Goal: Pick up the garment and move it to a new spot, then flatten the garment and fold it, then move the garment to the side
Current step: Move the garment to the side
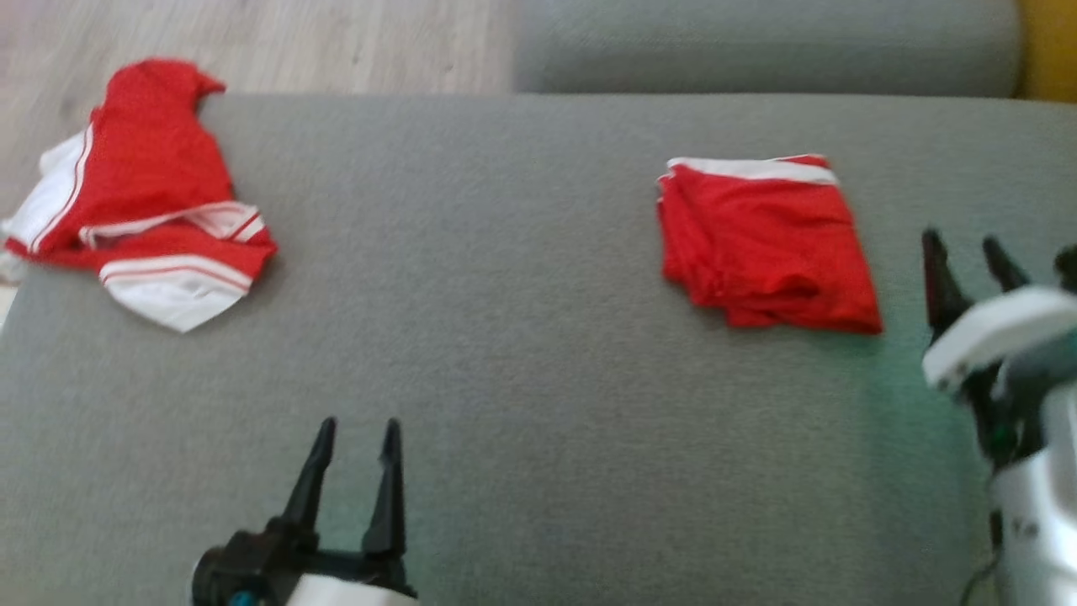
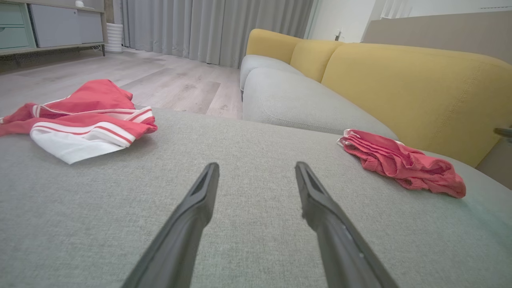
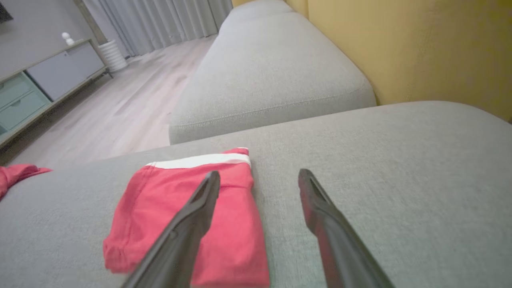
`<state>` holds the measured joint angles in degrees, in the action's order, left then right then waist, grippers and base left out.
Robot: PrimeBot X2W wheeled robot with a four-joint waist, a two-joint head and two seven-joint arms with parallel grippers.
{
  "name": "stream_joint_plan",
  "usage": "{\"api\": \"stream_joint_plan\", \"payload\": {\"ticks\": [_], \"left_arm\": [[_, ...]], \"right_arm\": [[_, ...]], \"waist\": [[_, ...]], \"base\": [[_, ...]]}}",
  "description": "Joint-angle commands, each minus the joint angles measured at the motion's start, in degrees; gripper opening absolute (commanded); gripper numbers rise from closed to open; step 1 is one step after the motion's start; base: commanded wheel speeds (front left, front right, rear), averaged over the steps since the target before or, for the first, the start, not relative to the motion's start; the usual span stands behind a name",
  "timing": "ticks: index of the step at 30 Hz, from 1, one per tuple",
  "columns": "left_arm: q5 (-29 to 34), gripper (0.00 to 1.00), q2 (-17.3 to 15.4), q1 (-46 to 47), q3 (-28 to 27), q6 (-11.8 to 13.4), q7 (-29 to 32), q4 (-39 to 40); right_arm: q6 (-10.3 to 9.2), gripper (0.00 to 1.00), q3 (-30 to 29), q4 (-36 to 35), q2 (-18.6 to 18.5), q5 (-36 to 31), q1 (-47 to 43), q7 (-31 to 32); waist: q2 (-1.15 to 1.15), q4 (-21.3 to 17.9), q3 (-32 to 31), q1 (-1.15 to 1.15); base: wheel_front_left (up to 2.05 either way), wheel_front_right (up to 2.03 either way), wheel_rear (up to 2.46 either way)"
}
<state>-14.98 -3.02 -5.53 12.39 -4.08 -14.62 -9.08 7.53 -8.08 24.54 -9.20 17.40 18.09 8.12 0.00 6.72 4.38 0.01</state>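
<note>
A wide grey seat cushion of coarse woven fabric carried everything. Beyond it lay a second grey cushion, a yellow backrest, a pale wooden floor, grey curtains and a low cabinet.

At the cushion's far left corner sat a crumpled red-and-white garment, bunched in loose folds, its striped white edge spread towards the front. Nothing lay between it and the left gripper, which stood near the cushion's front edge, well apart from both garments. Its jaws were apart and held nothing, with only bare fabric showing between the dark tapered fingers.

The folded red garment lay on the right part of the cushion as a roughly rectangular stack of soft, slightly rumpled layers, a white band along its far edge. The right gripper stood just beside its right edge. Its jaws were also apart and empty. In the right wrist view one finger crossed in front of the garment; whether it touched the cloth could not be told.
</note>
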Motion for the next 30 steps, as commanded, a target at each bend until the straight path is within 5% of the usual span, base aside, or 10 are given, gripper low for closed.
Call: {"api": "stream_joint_plan", "payload": {"ticks": [1,7,15,16,17,18,25,30], "left_arm": [[-0.03,1.00,0.14,2.56,-0.59,-0.15,-0.38,1.29],[-0.94,1.00,0.14,4.64,2.52,-0.18,-0.38,0.45],[-1.72,1.00,0.14,5.30,4.31,0.52,-0.38,0.40],[-1.77,1.00,0.14,5.27,4.19,0.70,-0.38,0.50],[-1.78,1.00,0.14,5.20,3.99,0.88,-0.38,0.62],[-1.75,1.00,0.14,5.18,3.92,0.92,-0.38,0.71],[-0.96,1.00,0.14,5.71,2.42,0.79,-0.38,1.38],[0.41,1.00,0.14,7.20,1.51,-0.21,-0.38,1.23]], "right_arm": [[-0.04,1.00,0.79,-0.58,-1.00,-0.26,4.05,2.49],[-0.04,1.00,-4.22,10.19,-1.73,-1.51,12.90,12.26],[-0.04,1.00,-13.73,23.00,0.06,-4.27,18.24,12.14],[-0.04,0.89,-14.01,23.87,0.56,-3.36,18.71,12.42],[-0.04,0.31,-13.97,24.50,0.86,-2.68,19.10,12.43],[-0.04,0.00,-13.60,24.94,0.95,-2.25,19.34,12.39],[-0.04,0.00,-10.09,24.53,-0.51,-1.85,21.92,10.19],[-0.04,0.00,-7.61,23.56,-7.00,-5.90,22.87,9.59]], "waist": [[0.00,2.47,2.48,-0.01],[0.00,8.69,6.34,-0.01],[0.00,12.49,7.82,-0.01],[0.00,12.27,7.88,-0.01],[0.00,11.76,7.89,-0.01],[0.00,11.15,7.92,-0.01],[0.00,3.49,8.95,-0.01],[0.00,-2.51,10.43,-0.01]], "base": [[0.00,0.00,0.00],[0.00,0.00,0.00],[0.00,0.00,0.00],[0.00,0.00,0.00],[0.00,0.00,0.00],[0.00,0.00,0.00],[0.00,0.00,0.00],[0.00,0.00,0.00]]}}
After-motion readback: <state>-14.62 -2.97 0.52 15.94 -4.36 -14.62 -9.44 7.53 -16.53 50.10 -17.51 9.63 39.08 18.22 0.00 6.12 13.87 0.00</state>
